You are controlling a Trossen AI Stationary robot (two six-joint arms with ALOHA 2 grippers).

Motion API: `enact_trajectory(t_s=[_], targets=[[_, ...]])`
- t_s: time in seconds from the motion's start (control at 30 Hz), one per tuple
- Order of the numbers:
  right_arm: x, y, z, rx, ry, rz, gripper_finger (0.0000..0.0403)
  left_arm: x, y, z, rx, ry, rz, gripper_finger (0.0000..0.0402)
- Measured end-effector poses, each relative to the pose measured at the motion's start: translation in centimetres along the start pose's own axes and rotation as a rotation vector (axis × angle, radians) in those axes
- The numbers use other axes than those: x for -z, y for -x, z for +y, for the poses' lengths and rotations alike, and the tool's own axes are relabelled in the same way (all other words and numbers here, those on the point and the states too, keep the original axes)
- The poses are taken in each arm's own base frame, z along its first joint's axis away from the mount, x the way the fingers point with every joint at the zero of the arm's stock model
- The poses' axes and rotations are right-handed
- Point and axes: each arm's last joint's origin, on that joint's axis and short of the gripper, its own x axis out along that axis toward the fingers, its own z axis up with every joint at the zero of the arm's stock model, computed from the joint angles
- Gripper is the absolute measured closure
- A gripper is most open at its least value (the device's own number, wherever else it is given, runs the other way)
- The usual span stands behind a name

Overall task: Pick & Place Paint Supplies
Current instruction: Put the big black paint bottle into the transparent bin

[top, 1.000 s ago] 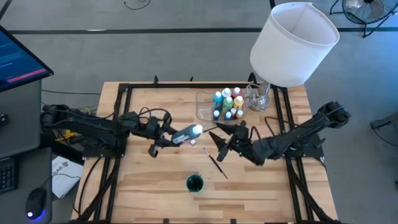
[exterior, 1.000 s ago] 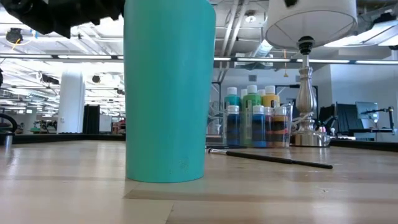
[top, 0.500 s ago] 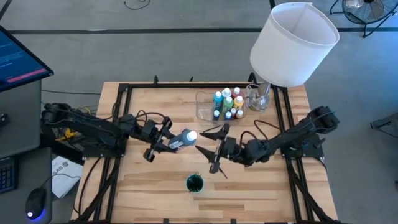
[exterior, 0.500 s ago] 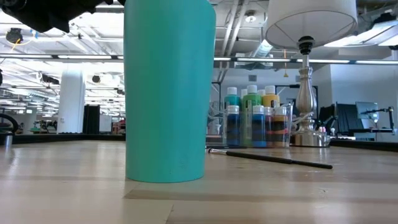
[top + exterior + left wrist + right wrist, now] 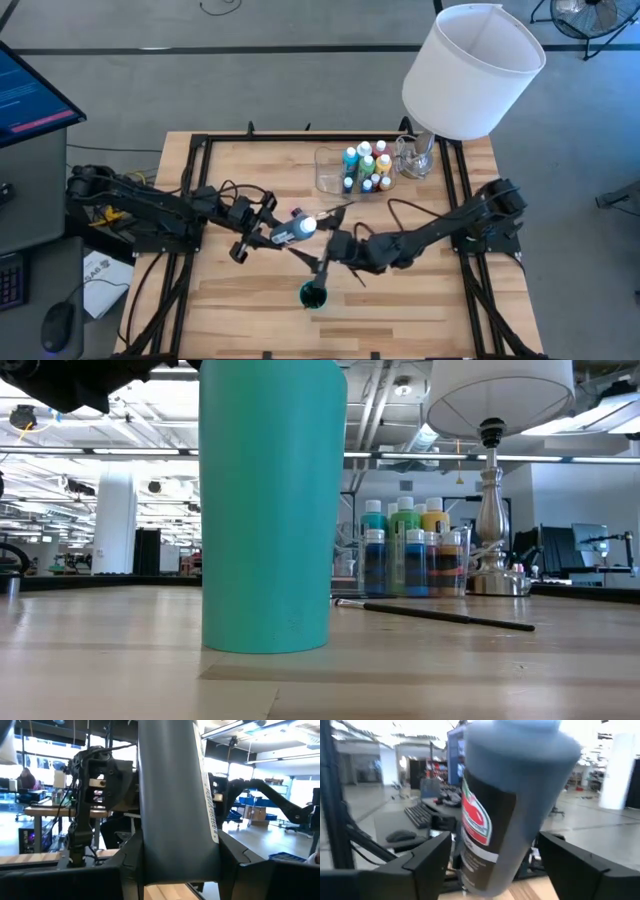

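My left gripper [image 5: 272, 234] is shut on a blue-grey, white-capped paint bottle [image 5: 297, 227], held above the table's middle; the bottle's dark body [image 5: 175, 795] fills the left wrist view. My right gripper [image 5: 320, 252] is open at the bottle's cap end. In the right wrist view its two fingers [image 5: 427, 857] stand on either side of the labelled bottle [image 5: 505, 805]. A thin dark brush [image 5: 352, 268] lies flat on the table and also shows in the low view [image 5: 430, 615]. More paint bottles [image 5: 366, 166] stand in the clear tray. My left gripper pinches the bottle's body [image 5: 150, 870] between its two fingers [image 5: 127, 862], which lie across it. It comes roughly level from the table's left. The bottle is lifted clear, lying nearly level, cap [image 5: 311, 224] toward the table's right. My right gripper: I cannot tell whether its fingers touch the bottle.
A teal cup [image 5: 313, 294] stands near the table's near edge, just below the right gripper, and looms large in the low view [image 5: 265, 500]. The clear tray [image 5: 328, 170] and a lamp with a big white shade [image 5: 470, 70] sit at the far right.
My right gripper has moved toward the table's left and a little toward its near edge, away from the brush and up to the bottle's cap end, staying open. My left gripper has shifted the held bottle slightly toward the near edge.
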Motion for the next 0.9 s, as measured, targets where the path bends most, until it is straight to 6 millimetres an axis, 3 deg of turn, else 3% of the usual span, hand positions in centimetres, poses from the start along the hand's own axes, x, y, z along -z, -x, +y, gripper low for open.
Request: enact_trajectory(t_s=[0.2, 0.37, 0.6, 0.9], targets=[[0.6, -1.5, 0.4, 0.023, 0.056, 0.006, 0.0075, 0.0, 0.0, 0.0, -0.005, -0.001, 0.003, 0.0293], [0.6, -1.4, 1.0, 0.011, 0.108, 0.0, 0.0077, 0.0, 0.0, 0.0, -0.002, -0.009, 0.003, 0.0293], [0.2, -1.3, 1.0, 0.017, 0.088, -0.029, 0.0138, 0.0, 0.0, 0.0, 0.004, -0.016, 0.002, 0.0293], [0.2, -1.2, 1.2, 0.01, 0.097, -0.023, 0.0264, 0.3, -0.2, 0.1, -0.001, -0.017, 0.01, 0.0287]])
